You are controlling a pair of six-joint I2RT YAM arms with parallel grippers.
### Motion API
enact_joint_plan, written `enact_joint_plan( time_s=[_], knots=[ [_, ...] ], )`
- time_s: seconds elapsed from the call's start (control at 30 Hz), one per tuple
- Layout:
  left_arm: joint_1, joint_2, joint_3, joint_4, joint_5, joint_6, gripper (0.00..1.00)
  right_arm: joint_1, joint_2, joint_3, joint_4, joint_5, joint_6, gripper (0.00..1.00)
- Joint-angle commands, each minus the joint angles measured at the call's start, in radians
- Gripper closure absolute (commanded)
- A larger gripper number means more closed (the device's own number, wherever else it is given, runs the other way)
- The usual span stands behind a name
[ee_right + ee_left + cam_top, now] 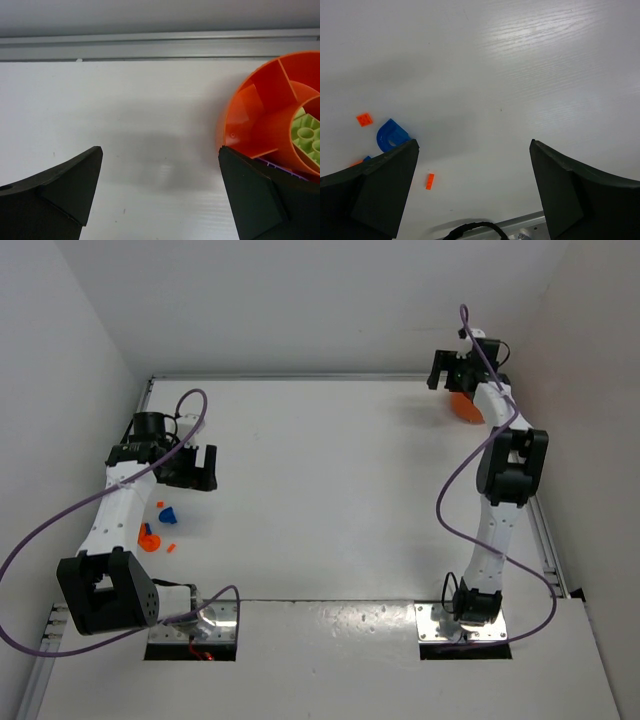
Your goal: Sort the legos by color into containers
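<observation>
i see the legos (168,512) on the table (330,490) at the lower left of the overhead view, a blue arch (390,135) and orange bits (364,119) just beside my left gripper (472,150), jaws wide, holding nothing. the orange tub (265,115) sits upper right with a pale green brick (307,137) inside, beside my right gripper (160,150), also wide and empty.
</observation>
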Motion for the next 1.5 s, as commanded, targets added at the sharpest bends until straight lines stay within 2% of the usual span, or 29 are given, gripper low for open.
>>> enact_joint_plan(
  time_s=[0.0,0.33,1.47],
  knots=[
    [0.011,-0.005,0.020,0.023,0.022,-0.016,0.00,0.019,0.015,0.051,0.064,0.049,-0.004,0.00],
    [0.011,-0.005,0.020,0.032,0.022,-0.016,0.00,0.039,0.033,0.069,0.104,0.206,-0.036,0.00],
    [0.011,-0.005,0.002,0.032,0.022,-0.016,0.00,0.039,0.079,0.078,0.086,0.180,-0.073,0.00]
  ],
)
